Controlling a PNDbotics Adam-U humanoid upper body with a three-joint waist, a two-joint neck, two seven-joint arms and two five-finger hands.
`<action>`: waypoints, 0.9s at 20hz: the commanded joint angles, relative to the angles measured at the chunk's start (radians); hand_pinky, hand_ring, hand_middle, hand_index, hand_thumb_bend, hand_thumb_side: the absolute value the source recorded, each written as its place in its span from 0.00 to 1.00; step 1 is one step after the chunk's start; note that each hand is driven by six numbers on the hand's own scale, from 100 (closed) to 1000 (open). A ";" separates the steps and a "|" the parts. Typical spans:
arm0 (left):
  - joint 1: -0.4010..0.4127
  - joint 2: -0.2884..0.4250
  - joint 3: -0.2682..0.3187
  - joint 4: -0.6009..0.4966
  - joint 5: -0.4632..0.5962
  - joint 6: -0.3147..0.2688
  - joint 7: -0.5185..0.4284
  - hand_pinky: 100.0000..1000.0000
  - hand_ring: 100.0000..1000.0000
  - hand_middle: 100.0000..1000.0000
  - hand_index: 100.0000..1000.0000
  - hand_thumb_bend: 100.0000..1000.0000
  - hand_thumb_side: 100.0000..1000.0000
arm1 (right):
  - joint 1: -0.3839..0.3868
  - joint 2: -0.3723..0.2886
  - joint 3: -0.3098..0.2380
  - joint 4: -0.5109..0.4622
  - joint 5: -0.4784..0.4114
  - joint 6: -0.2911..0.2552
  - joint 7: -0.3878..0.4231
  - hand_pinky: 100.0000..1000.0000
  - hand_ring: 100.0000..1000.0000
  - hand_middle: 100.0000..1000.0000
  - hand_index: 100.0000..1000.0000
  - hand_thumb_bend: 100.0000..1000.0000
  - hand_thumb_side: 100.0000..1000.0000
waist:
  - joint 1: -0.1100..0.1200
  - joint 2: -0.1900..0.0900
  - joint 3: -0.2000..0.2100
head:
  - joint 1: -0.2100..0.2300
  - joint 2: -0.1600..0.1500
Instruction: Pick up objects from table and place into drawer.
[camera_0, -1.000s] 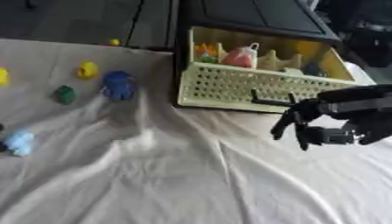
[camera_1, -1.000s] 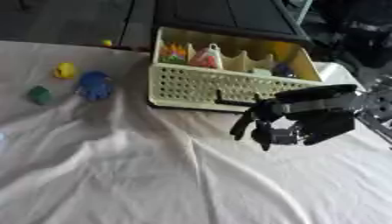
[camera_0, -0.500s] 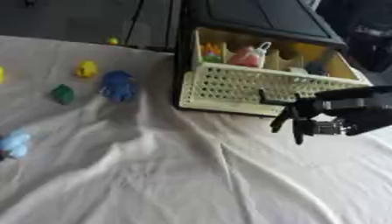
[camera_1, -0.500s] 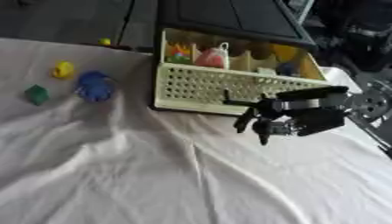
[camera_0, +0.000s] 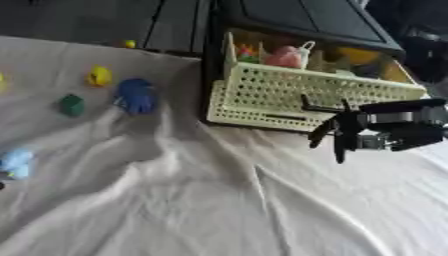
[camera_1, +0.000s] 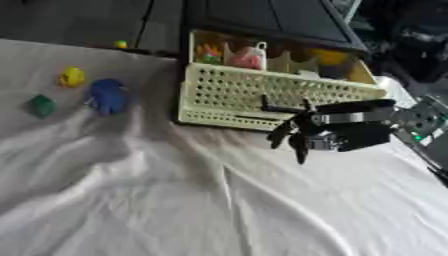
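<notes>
The right hand (camera_1: 328, 131) hung just in front of the cream perforated drawer (camera_1: 271, 95), fingers straight and spread, pointing down toward the white cloth (camera_1: 175, 200), holding nothing. The left hand showed only as a dark fingertip at the left edge of the left eye view. Inside the drawer sat a pink item (camera_1: 248, 58) and some orange and yellow shapes, too blurred to name. Well to the left of the drawer, on the cloth, lay a blue toy (camera_0: 136, 95), a yellow toy (camera_0: 98, 76) and a green toy (camera_0: 71, 105). Only the left eye view caught a pale blue toy (camera_0: 16, 162) farther left of the drawer, near the edge; the right eye view cut it off. A small yellow ball (camera_0: 129, 44) rested behind the cloth, left of the drawer.
</notes>
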 joint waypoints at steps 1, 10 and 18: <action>-0.011 0.001 -0.005 -0.018 -0.006 0.001 -0.010 0.46 0.58 0.63 0.84 0.17 1.00 | -0.020 -0.031 -0.019 -0.007 -0.018 0.000 0.008 0.61 0.55 0.80 0.94 0.00 1.00 | 0.002 -0.016 0.002 | -0.001 -0.018; -0.007 -0.001 -0.007 -0.018 -0.008 0.008 -0.020 0.46 0.54 0.63 0.84 0.18 1.00 | -0.022 -0.051 -0.032 -0.030 -0.028 -0.003 -0.005 0.60 0.55 0.80 0.93 0.00 1.00 | -0.009 -0.009 -0.003 | 0.000 -0.021; -0.006 -0.002 -0.011 -0.018 -0.012 0.010 -0.029 0.46 0.54 0.63 0.84 0.17 1.00 | -0.006 -0.048 -0.046 0.002 -0.036 -0.016 -0.014 0.60 0.54 0.80 0.93 0.00 1.00 | -0.017 0.007 0.008 | -0.002 -0.049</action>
